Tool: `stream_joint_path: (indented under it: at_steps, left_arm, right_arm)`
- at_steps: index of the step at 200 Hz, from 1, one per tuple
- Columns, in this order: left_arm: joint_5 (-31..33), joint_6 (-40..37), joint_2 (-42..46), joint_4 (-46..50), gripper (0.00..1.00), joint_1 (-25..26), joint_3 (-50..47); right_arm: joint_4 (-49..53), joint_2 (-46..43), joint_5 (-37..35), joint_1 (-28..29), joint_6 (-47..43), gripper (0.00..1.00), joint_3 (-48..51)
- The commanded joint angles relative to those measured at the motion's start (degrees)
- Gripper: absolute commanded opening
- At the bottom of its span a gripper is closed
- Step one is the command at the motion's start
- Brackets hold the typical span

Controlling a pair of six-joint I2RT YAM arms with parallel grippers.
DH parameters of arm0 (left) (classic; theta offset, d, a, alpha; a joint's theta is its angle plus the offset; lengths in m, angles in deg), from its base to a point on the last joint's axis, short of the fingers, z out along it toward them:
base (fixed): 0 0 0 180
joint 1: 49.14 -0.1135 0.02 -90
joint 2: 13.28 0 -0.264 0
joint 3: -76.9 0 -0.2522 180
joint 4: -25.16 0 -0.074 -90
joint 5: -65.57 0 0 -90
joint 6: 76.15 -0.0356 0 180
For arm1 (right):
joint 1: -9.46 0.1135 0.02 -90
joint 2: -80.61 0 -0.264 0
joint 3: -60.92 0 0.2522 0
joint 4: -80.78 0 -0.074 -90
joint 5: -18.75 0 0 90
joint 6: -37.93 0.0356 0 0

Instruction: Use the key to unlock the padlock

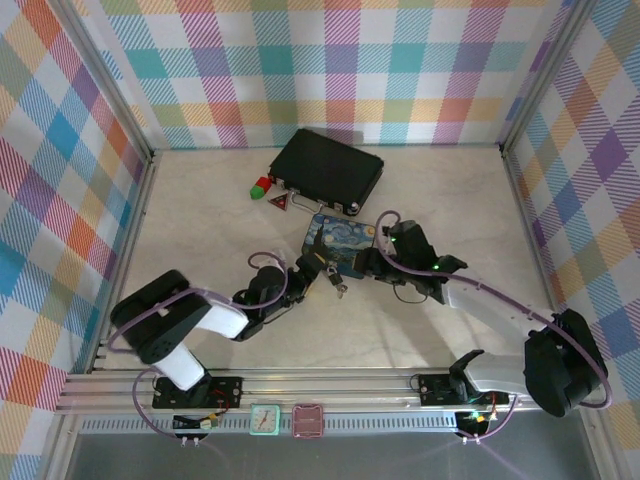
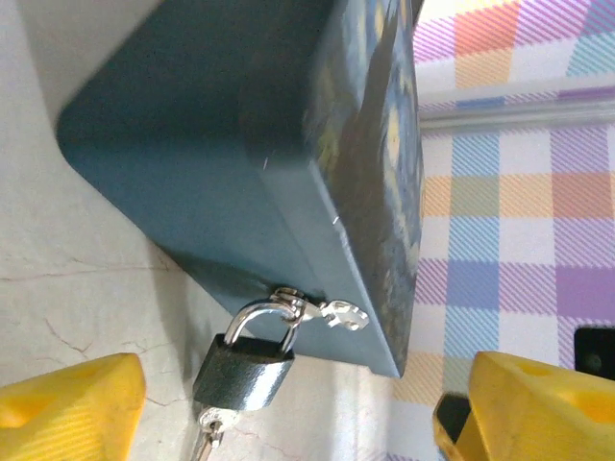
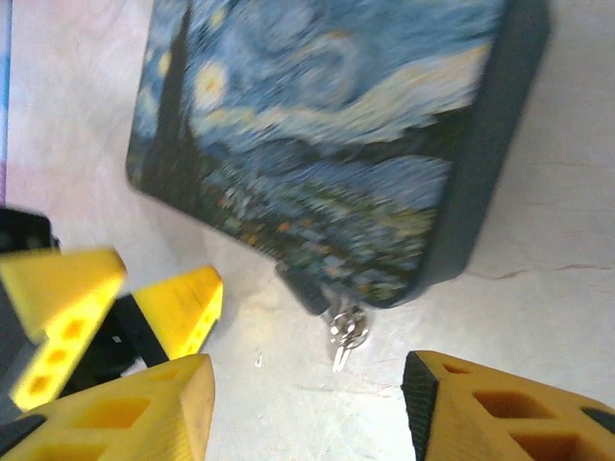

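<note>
A: What's the room like from where you stand?

B: A pale, marble-patterned table (image 1: 200, 230) boxed in by walls (image 1: 300, 70) of pastel checked cloth. In the middle lies a blue tin (image 1: 340, 238) with a starry night painting on its lid. Beyond the tin, toward the back wall, sits a black case (image 1: 328, 168), with a red and a green block (image 1: 262, 187) at its corner.

A: And the arms?

B: Both reach in to the tin's near edge. The left gripper (image 2: 298, 394) stands wide open. Its yellow fingers (image 2: 67, 403) grip nothing and touch nothing.

A: The right one?

B: The right gripper (image 3: 307, 403) is clearly parted too, just off the same edge of the tin, with bare table between its fingers. It holds nothing.

A: So where's the padlock?

B: The padlock (image 2: 245, 375) hangs by its shackle from the small silver hasp (image 2: 322, 312) on the tin's side wall. The key (image 2: 205, 437) sticks out of the padlock's bottom end, pointing away from the tin.

A: And relative to the jaws?

B: From the left wrist, the padlock sits in the gap between the two fingers, touching neither. From the right wrist, the key lies between the tin and the open fingers, just ahead of them and apart from both.

A: Has the shackle sprung?

B: I can't tell. It's threaded through the hasp.
</note>
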Motion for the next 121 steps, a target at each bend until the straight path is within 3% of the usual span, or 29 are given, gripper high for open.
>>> stream_joint_path:
  at_steps: [1, 30, 76, 104, 121]
  left_arm:
    - [2.1, -5.6, 7.0, 21.1, 0.94, -1.9, 3.6]
    - [-2.5, -12.3, 8.7, 32.4, 0.96, -6.6, 9.8]
    - [-12.4, -13.2, 2.9, 21.2, 0.89, -10.1, 9.9]
    - [-14.8, -15.4, 1.5, 22.5, 0.88, -10.1, 11.2]
    - [-14.4, -15.5, 2.3, 22.9, 0.87, -9.3, 10.7]
  right_arm:
    - [2.6, 3.1, -2.1, 3.3, -6.3, 0.56, -2.6]
    - [8.4, 8.9, -6.9, 9.6, -12.1, 0.56, -8.1]
    - [6.7, 16.8, -8.4, 10.9, -19.5, 0.54, -11.0]
    - [7.9, 20.5, -12.7, 9.9, -22.4, 0.53, -14.4]
    - [5.7, 20.5, -11.1, 7.1, -22.1, 0.54, -13.7]
